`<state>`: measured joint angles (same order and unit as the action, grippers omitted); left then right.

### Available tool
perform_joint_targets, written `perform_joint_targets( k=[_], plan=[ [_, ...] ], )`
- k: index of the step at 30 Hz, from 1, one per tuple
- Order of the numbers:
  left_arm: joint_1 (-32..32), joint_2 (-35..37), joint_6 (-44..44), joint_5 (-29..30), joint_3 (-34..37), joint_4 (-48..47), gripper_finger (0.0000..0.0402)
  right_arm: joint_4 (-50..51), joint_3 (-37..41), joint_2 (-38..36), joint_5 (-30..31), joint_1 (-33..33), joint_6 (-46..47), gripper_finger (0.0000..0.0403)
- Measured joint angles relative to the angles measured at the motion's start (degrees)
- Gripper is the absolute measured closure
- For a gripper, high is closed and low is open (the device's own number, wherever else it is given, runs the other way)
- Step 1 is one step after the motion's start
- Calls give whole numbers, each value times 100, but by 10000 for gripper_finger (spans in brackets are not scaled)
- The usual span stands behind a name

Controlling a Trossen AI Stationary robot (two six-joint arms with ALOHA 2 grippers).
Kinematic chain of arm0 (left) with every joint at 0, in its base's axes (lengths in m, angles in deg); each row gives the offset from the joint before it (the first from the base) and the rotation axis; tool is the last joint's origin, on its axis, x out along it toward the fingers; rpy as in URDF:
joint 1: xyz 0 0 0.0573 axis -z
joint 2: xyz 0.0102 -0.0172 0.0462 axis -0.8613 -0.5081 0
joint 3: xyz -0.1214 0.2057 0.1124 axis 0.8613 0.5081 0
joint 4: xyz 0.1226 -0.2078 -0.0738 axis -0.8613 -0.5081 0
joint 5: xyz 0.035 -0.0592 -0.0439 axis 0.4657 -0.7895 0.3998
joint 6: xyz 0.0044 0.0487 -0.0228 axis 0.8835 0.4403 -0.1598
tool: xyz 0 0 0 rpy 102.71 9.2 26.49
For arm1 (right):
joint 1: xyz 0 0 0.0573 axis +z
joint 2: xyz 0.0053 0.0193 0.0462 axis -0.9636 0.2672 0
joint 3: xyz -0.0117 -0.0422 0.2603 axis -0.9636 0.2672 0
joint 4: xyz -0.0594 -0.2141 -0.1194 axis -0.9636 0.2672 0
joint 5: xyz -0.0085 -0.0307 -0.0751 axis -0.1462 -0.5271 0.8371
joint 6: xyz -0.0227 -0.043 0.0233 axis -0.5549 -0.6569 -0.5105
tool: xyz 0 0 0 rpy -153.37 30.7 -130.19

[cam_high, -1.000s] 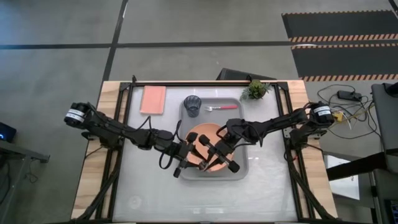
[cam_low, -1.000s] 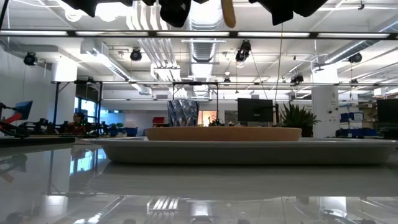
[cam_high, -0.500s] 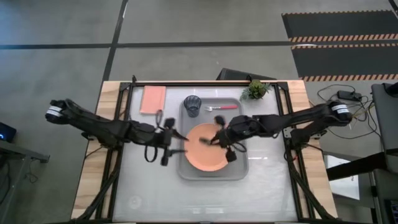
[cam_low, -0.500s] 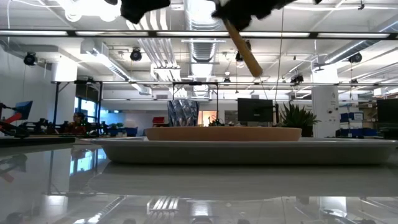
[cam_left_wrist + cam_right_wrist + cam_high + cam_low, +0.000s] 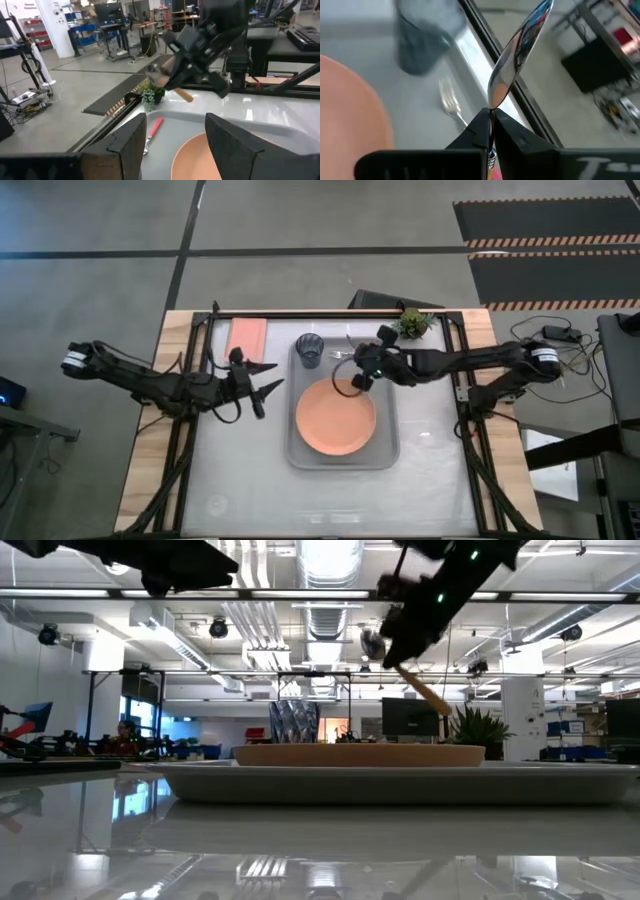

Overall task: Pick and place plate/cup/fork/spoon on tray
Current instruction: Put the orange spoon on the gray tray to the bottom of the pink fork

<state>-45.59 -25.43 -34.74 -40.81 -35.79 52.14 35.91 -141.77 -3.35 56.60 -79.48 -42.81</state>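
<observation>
The grey tray point(image 5: 385, 448) holds the salmon plate point(image 5: 335, 418), the dark cup point(image 5: 309, 350) at its far left corner, and the fork point(image 5: 152, 131) with the pink-red handle along its far rim. My right gripper point(image 5: 360, 372) is above the tray's far part and is shut on the spoon point(image 5: 519, 47). The spoon's silver bowl point(image 5: 372, 642) is up, and its tan handle point(image 5: 430, 695) slants down. My left gripper point(image 5: 268, 378) is open and empty, just left of the tray. My right gripper pinches the spoon's thin neck point(image 5: 491, 114), just below the bowl, between its two fingers. The spoon is lifted clear over the tray's far part. It is tilted, with the bowl sticking out past the fingertips and the handle point(image 5: 182, 95) slanting down behind them.
A pink rectangular pad point(image 5: 246, 340) lies at the far left of the table. A small green potted plant point(image 5: 411, 323) stands at the far right. Bare white table lies near and to both sides of the tray.
My left gripper has drawn back from over the plate toward the table's left edge, off the tray. My right gripper has carried the spoon from over the plate's near side toward the far edge and has turned. The spoon has tipped from hanging upright to slanting.
</observation>
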Motion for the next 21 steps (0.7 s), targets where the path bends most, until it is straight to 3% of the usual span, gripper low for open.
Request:
perform_joint_targets(
  k=[9,11,15,21],
  plan=[
    [35,429,-12,-25,148,52,216,-23,0,998,-2,-723,-582,394],
    [64,480,-12,-107,184,51,216,-4,2,1094,-58,-740,-673,394],
    [88,507,-12,-155,205,54,216,-15,11,1170,-726,-743,-863,394],
    [87,505,-10,-155,205,58,216,-76,15,1308,-730,-849,-1124,394]
  ],
)
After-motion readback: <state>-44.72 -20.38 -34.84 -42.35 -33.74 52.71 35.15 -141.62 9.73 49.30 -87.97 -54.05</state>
